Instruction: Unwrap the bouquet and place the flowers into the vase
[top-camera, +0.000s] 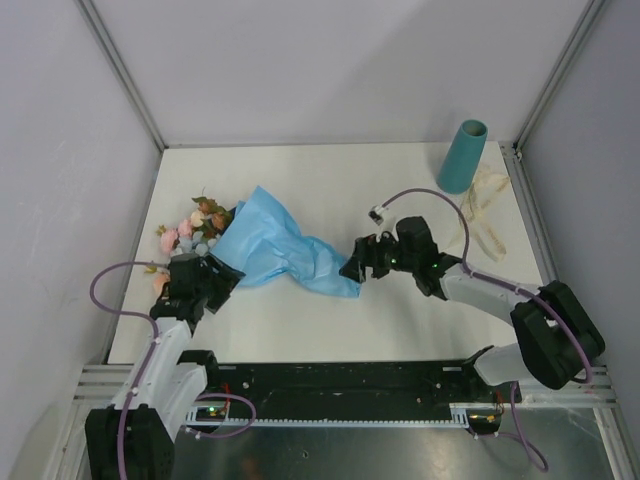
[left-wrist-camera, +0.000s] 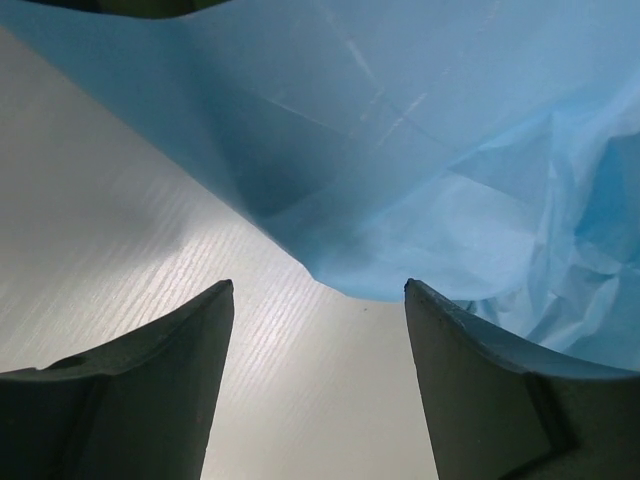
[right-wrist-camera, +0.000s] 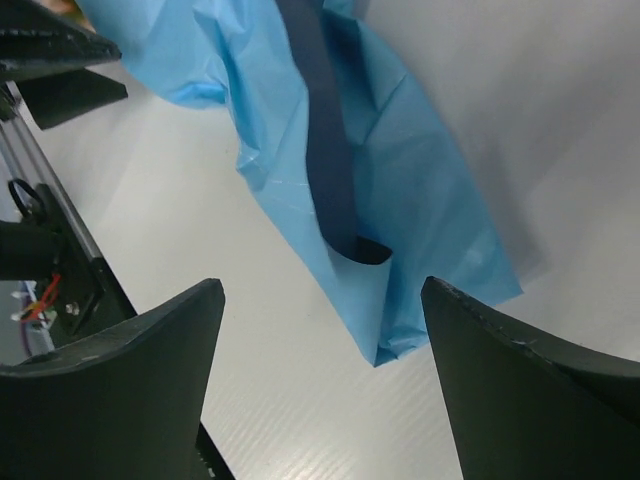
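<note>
The blue tissue-wrapped flower bouquet (top-camera: 270, 245) lies between your left end effector (left-wrist-camera: 318, 290) and right end effector (right-wrist-camera: 322, 290), both spread wide, arms stretched low.

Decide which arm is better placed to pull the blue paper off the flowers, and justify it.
Right: the right gripper, open, sits at the paper's free tail, away from the flowers; the left gripper, open, is beside them, probably better for steadying.

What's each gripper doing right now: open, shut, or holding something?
Left gripper: open, empty, blue wrapping paper just beyond its fingertips.
Right gripper: open, gripping nothing, the paper's corner lying loose between its fingers.
</note>
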